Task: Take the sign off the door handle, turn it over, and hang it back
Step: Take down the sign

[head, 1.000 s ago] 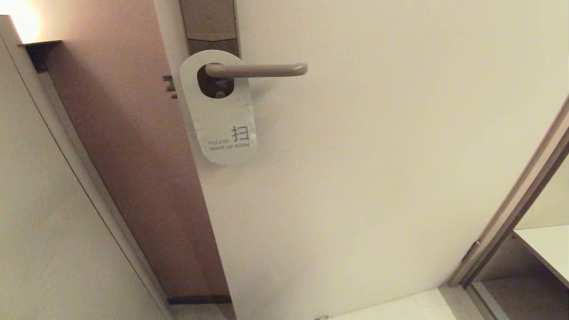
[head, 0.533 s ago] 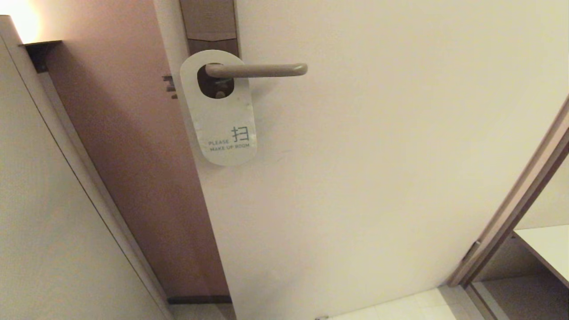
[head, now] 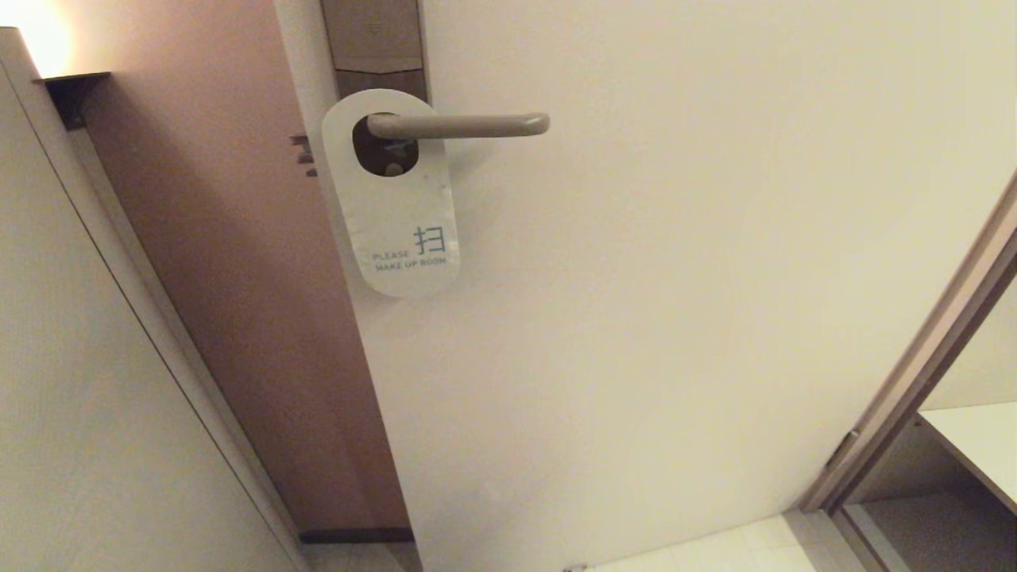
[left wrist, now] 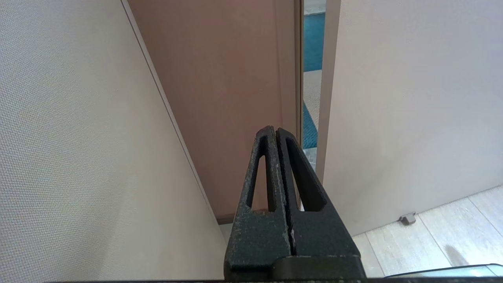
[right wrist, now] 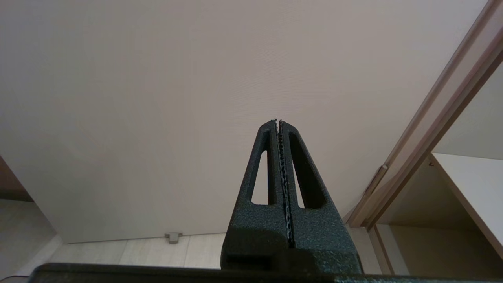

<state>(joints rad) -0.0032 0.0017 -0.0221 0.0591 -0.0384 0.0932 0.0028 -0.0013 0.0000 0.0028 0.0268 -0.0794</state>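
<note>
The sign hangs by its oval hole on the door handle, its white "PLEASE MAKE UP ROOM" side facing me, in the upper left of the head view. The handle is a beige bar on a brownish lock plate. Neither arm shows in the head view. My left gripper is shut and empty, low down, pointing at the gap by the door's edge. My right gripper is also shut and empty, low down, facing the bare door panel. The sign and handle do not show in either wrist view.
The pale door stands ajar, with a brown frame panel to its left and a wall further left. A door stop sits on the tiled floor. At the right are a second door frame and a white shelf.
</note>
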